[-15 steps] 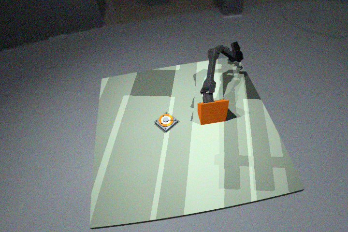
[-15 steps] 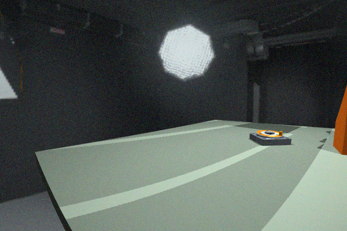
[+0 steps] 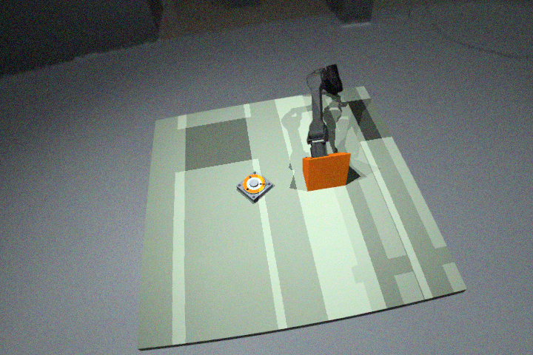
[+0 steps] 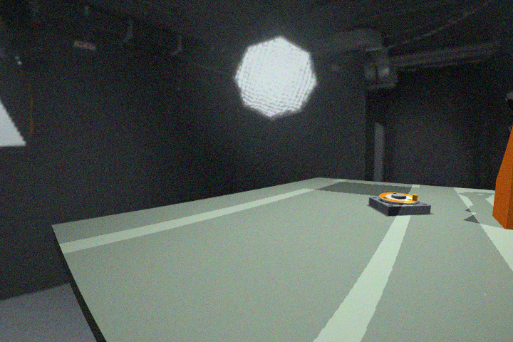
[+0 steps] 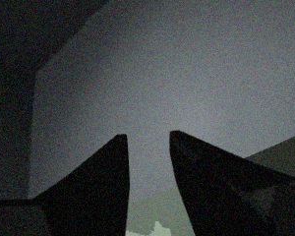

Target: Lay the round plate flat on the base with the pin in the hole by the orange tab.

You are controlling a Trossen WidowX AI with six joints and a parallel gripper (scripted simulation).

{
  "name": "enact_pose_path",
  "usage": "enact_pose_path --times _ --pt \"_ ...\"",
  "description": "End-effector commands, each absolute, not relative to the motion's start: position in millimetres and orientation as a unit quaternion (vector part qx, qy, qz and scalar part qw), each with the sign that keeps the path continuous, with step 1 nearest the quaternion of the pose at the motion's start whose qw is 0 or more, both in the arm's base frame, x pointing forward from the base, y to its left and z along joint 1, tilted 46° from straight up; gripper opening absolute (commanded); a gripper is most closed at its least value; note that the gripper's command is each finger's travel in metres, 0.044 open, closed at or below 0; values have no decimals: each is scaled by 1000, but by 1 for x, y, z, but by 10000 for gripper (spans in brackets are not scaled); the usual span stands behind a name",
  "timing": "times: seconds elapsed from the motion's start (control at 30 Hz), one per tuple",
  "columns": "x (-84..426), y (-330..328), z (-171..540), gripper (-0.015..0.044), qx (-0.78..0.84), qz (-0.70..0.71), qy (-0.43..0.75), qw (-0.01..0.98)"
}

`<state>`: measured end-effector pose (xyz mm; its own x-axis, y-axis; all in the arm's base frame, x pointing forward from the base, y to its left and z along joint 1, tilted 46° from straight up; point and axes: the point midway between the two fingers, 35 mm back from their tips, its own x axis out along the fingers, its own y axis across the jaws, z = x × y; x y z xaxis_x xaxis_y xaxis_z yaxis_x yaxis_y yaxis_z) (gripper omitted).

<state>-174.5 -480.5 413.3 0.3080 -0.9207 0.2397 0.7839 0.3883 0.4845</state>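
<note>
fingers stand close together in the wrist view, two dark wedges with only a narrow gap between them and nothing in that gap, so the gripper (image 5: 149, 151) is nearly shut on air. it hangs high at the end of the folded arm (image 3: 317, 112), well apart from the work, looking out over the far edge of the striped mat (image 3: 217, 259) at bare grey floor.

as for the task, i judge that none of it is done. the round orange plate (image 3: 254, 183) sits on its white post (image 3: 254, 182) at the middle of the square grey base (image 3: 255, 187), and in the exterior view it looks slightly tilted, its ring riding above the base on one side, with the orange tab (image 4: 415, 197) standing up at its right edge. the pin and the hole beside the tab are too small to make out (a few dark dots on the ring is all the top view gives). what is left is the whole job: reach the plate, turn it until the hole meets the pin, let it drop flat, then back off.

around it, the only other thing is the arm's orange pedestal block (image 3: 326, 170), near the base but not touching it. nothing lies between gripper and plate.
</note>
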Motion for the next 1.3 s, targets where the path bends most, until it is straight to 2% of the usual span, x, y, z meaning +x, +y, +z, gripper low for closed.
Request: enact_pose_path --times 0.0,0.07,0.2,0.37,0.53,0.63,0.73,0.97,1.27 --pt "-105 -496 423 0 152 -510 -243 811" --pt "-94 -495 422 0 173 -496 -246 815" --pt "-15 -501 425 0 213 -463 -244 825" --pt "40 -498 421 0 246 -438 -250 828" --pt "132 -488 403 0 288 -414 -218 835" --pt "156 -478 391 0 335 -396 -208 829" --pt "212 -462 366 0 365 -385 -167 831" --pt "298 -417 314 0 394 -377 -77 835" --pt "376 -340 226 0 419 -377 62 824"
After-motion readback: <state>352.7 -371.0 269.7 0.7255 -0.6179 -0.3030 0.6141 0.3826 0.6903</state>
